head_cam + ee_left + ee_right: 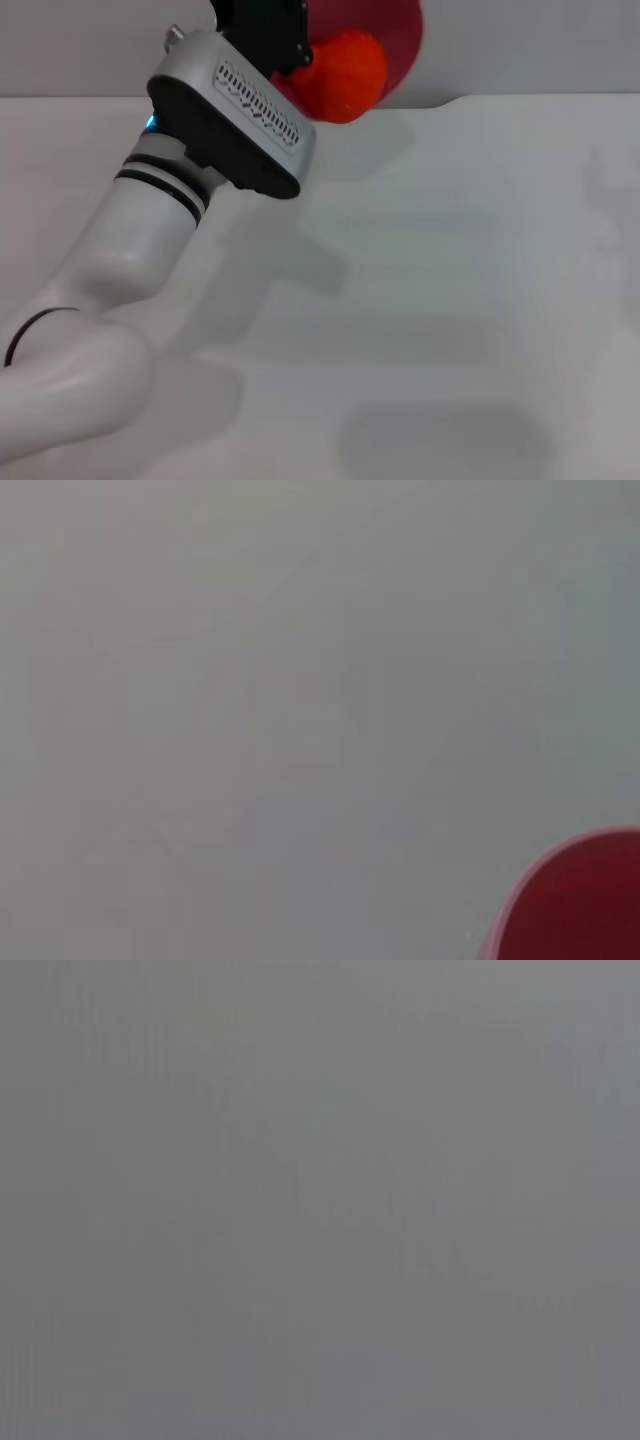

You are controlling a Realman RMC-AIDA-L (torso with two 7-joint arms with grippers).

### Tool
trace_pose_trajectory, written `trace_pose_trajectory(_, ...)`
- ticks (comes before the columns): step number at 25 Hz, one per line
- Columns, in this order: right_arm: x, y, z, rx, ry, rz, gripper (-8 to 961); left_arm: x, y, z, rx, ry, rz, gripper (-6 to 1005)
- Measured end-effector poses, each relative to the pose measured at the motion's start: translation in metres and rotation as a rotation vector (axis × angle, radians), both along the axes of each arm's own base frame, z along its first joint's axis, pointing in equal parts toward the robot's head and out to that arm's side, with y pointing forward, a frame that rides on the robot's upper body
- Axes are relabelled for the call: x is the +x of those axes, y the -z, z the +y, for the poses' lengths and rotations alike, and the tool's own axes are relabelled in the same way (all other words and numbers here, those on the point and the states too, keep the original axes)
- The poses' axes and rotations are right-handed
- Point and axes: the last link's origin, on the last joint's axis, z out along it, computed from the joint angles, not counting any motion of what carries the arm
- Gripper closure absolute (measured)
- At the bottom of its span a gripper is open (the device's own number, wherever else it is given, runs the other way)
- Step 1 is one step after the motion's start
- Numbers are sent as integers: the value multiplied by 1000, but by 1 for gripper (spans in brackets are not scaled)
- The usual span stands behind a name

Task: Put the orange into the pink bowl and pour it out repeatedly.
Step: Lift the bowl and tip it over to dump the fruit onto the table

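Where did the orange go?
In the head view the orange is at the table's far edge, against the pink bowl, beside the left gripper.

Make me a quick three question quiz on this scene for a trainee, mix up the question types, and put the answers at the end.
1. True or false: the orange lies flat on the table.
2. Which arm reaches toward the pink bowl? A) left B) right C) both
3. Fill in: in the head view, the orange sits at the tipped bowl's ____.

Key
1. False. It is at the raised, tilted bowl, above the table's far edge.
2. A. The left gripper is at the bowl; the right gripper is out of view.
3. Mouth.
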Motion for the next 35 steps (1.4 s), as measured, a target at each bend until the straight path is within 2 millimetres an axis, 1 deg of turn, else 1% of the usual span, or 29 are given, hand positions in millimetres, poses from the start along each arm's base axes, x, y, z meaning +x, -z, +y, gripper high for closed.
trace_pose_trajectory(7,-4,0,1,-1,-11,3,453,1,2,-8,61,47,87,951)
trace_pose_trajectory(11,-5,2,1,-6,-17,6,453,0,2,-10,78,57,120,951)
trace_pose_trajectory(18,-7,3,1,-9,-21,7,453,0,3,-9,71,54,112,951)
trace_pose_trajectory(25,-7,4,1,-11,-22,7,454,0,4,-7,11,25,9,951)
trace_pose_trajectory(27,-7,4,1,-11,-22,7,454,0,4,-7,11,25,9,951)
trace_pose_trajectory(29,-7,4,1,-12,-22,7,454,-3,6,-2,-69,-26,-78,951)
trace_pose_trajectory(33,-7,5,1,-18,-21,6,454,-4,7,2,-119,-62,-116,951)
trace_pose_trajectory(34,-7,5,1,-19,-20,6,454,-4,9,12,-220,-147,-207,951)
trace_pose_trajectory(35,-6,5,1,-19,-18,6,454,-4,7,16,-262,-184,-259,951)
